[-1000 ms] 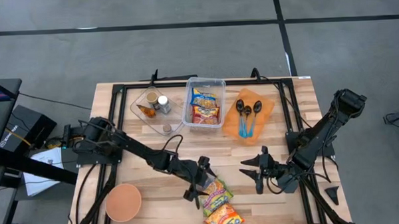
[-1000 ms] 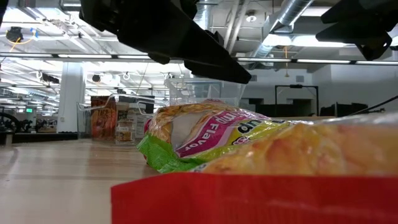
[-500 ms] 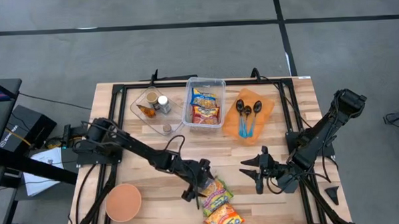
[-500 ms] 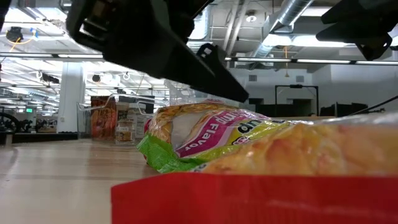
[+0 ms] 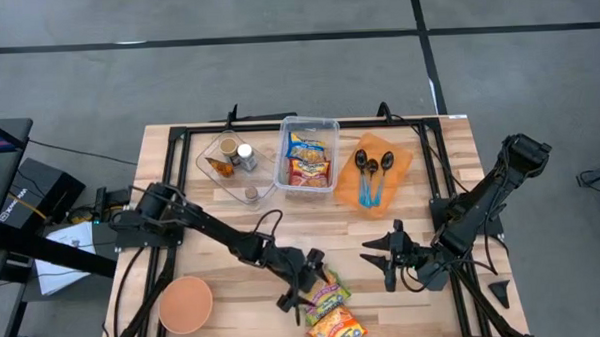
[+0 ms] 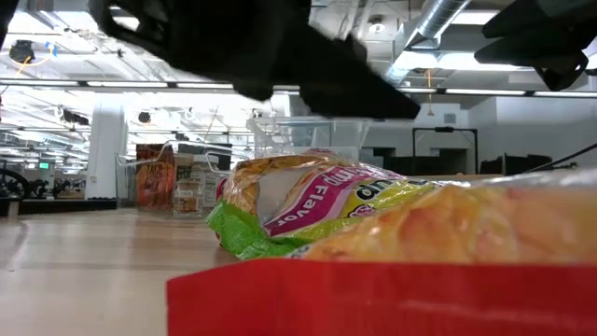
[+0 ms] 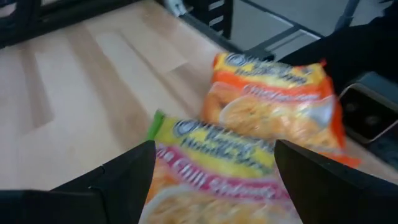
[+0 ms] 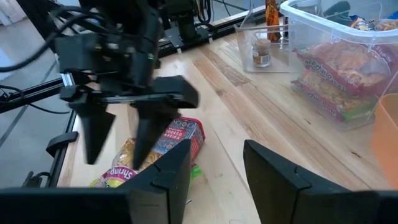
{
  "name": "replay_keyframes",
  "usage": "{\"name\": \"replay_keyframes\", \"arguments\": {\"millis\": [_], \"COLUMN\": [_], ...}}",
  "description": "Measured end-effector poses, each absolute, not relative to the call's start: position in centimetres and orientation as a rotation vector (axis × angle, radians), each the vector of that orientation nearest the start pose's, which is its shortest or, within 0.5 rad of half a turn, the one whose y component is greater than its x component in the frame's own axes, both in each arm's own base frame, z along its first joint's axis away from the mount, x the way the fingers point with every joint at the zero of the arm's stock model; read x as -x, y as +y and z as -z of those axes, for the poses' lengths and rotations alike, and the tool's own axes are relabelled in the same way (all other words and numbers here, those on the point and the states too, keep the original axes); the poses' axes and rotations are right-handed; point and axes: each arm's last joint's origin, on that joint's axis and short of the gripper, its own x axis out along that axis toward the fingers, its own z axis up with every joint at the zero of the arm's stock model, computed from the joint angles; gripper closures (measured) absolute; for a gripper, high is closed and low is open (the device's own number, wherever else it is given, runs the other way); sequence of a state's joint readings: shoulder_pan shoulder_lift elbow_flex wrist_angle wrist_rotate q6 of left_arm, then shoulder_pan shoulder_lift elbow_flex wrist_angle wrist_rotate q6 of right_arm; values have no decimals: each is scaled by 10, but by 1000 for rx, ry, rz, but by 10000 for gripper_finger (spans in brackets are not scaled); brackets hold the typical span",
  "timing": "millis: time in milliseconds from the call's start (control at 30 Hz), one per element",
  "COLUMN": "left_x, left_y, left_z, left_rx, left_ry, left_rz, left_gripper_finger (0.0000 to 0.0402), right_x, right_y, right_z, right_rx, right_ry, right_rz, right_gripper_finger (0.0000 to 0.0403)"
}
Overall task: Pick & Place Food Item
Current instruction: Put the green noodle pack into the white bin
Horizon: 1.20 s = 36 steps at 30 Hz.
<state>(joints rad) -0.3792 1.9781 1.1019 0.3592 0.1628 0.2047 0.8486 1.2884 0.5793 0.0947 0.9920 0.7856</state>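
Two noodle packets lie flat near the table's front edge: one with a green edge and pink print [image 5: 325,287] [image 7: 211,168] [image 6: 308,201], and an orange one [image 5: 336,330] [image 7: 273,106] closer to the edge. My left gripper [image 5: 302,280] [image 7: 214,147] hangs open, slanting down over the green-edged packet, one finger on either side of its left end. Whether a finger touches it, I cannot tell. In the right wrist view, my left gripper [image 8: 121,143] stands in front of the green-edged packet. My right gripper [image 5: 387,256] [image 8: 217,149] waits open to the right of them, holding nothing.
At the back stand a clear bin [image 5: 308,153] with more noodle packets, a clear tub [image 5: 230,157] with small jars, and an orange tray [image 5: 373,171] with spoons. An orange bowl [image 5: 185,304] sits at the front left. Bare wood lies between the packets and the bin.
My left gripper has sunk and moved a little toward the table's near right, down over the green-edged packet, rolling its wrist as it went. The packets have not moved.
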Motion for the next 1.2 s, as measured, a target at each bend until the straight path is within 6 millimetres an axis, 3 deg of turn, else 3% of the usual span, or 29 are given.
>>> {"name": "replay_keyframes", "arguments": {"millis": [133,300,367,667,967,1200], "left_x": [-379,-382,-383,-405,-408,-406], "left_y": [-174,-206,-211,-214,-217,-220], "left_z": [-157,-178,-176,-156,-170,-170], "left_rx": [-276,-482,-533,-641,-609,-560], "left_ry": [442,465,529,781,782,798], "left_rz": [592,484,433,308,312,351], "left_gripper_finger": [80,80,80,92,175,228], "right_x": [-177,-177,-177,-177,-177,-177], "right_y": [164,164,164,166,166,166], "right_z": [-195,-195,-195,-195,-195,-195], "right_rx": [-286,-288,-290,-297,-293,-296], "right_ry": [289,288,287,303,315,314], "right_rz": [269,269,268,236,225,224], "right_gripper_finger": [259,259,259,259,259,259]}}
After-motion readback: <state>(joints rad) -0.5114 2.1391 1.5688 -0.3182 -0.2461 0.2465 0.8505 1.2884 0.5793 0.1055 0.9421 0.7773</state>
